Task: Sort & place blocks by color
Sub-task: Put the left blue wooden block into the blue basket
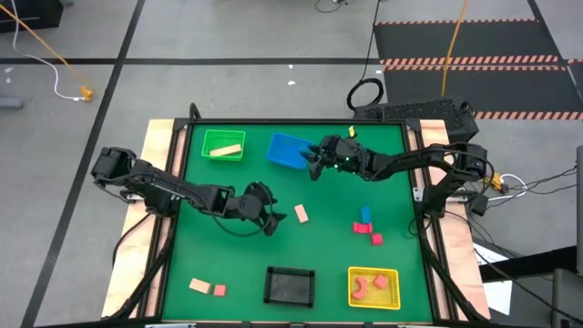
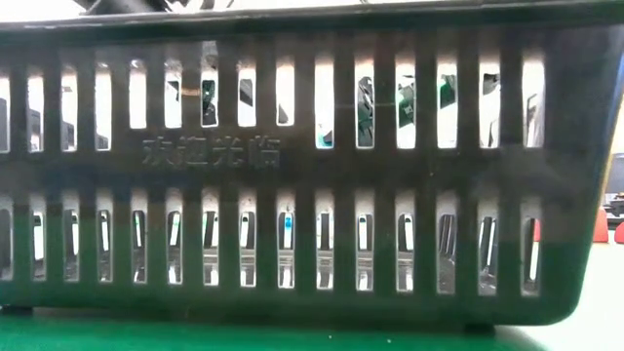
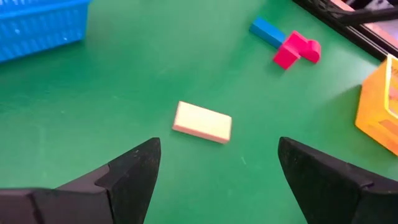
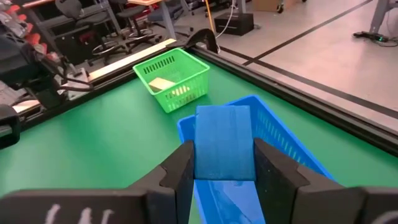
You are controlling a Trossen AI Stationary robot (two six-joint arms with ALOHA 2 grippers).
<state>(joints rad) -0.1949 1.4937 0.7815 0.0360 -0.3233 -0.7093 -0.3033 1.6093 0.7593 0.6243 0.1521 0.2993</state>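
Blocks (image 1: 368,227) are lying scattered across the green counter (image 1: 237,246) as two robot arms are working a colour sort. R gripper (image 4: 224,167) is hovering over the blue basket (image 1: 288,150) at the counter's far side, its jaws pinching a blue block (image 4: 224,142) just above the basket's open top. L gripper (image 3: 217,168) is hanging near the counter's middle w/ jaws spread wide, a tan block (image 3: 202,122) lying flat on the counter between and just ahead of them, not touching either finger. Green basket (image 1: 223,144), next to the blue one, is holding a tan bar (image 1: 227,150). Near the counter's right side, a blue bar (image 1: 366,214) is lying just beside two pink-red blocks (image 1: 362,228). Yellow basket (image 1: 373,288) at the near right is holding pink-red pieces (image 1: 369,284) rather than yellow ones. Black basket (image 1: 290,285) is sitting near centre at the front edge & filling the low view. At the near left, a tan block (image 1: 199,286) & a pink-red cube (image 1: 219,291) are sitting just beside each other.
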